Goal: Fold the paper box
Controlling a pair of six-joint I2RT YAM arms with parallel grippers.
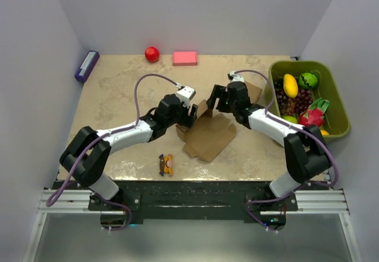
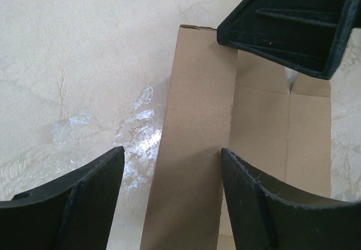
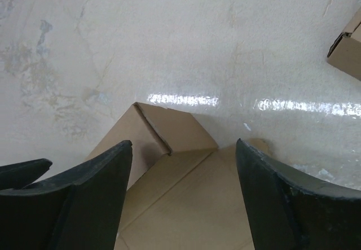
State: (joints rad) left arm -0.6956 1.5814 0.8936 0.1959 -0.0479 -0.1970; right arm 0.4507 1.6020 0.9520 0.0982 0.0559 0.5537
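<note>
Black fingers (image 2: 67,205) of the left gripper (image 2: 172,151) stand wide apart, straddling a long flap of the box (image 1: 208,136), which lies mostly flat on the table (image 1: 118,84), near its middle, between the two grippers. Right gripper (image 3: 183,144) is spread wide too, above a folded corner flap, gripping nothing

The paper box (image 2: 192,148) is matt, smooth brown cardboard, lying on a glossy, marble-patterned table (image 3: 169,35).

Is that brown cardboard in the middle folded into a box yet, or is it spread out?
Mostly spread out: the cardboard lies as an open sheet on the table, with no closed walls formed.
</note>
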